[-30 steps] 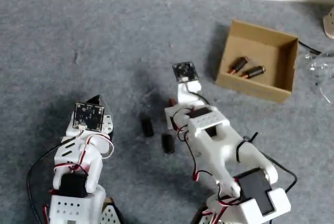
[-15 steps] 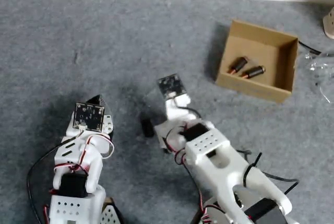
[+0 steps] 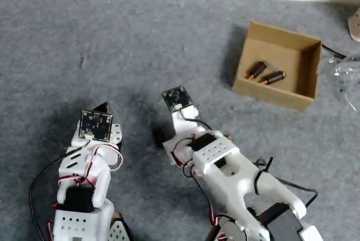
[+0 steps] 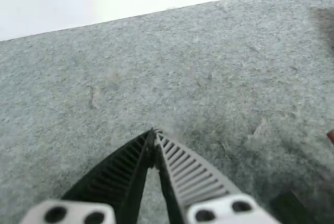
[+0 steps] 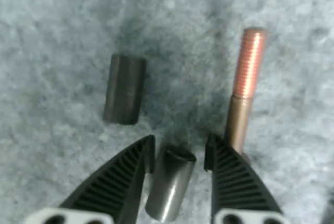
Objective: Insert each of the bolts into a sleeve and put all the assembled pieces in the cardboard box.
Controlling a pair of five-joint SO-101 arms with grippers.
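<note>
In the right wrist view my right gripper [image 5: 178, 141] stands open low over the grey carpet. A dark sleeve [image 5: 169, 183] lies between its fingers, untouched on either side. A second dark sleeve [image 5: 124, 89] lies just beyond it. A copper bolt [image 5: 244, 85] with a threaded end lies beside the sleeves, close to one finger [image 5: 223, 172]. From above, the right arm's wrist [image 3: 185, 118] covers most of this, and one sleeve [image 3: 158, 136] peeks out beside it. My left gripper [image 4: 153, 136] is shut and empty, and it hangs above the carpet at the left [image 3: 104, 108].
The cardboard box [image 3: 304, 55] stands at the back right and holds two assembled pieces [image 3: 265, 73]. Cables and a clear object [image 3: 343, 69] lie past the box at the right edge. Open carpet stretches across the far left.
The right arm has swung left and toward the near side, from beside the bolt to over the two sleeves, and it now hides one of them from above. The left arm has kept still.
</note>
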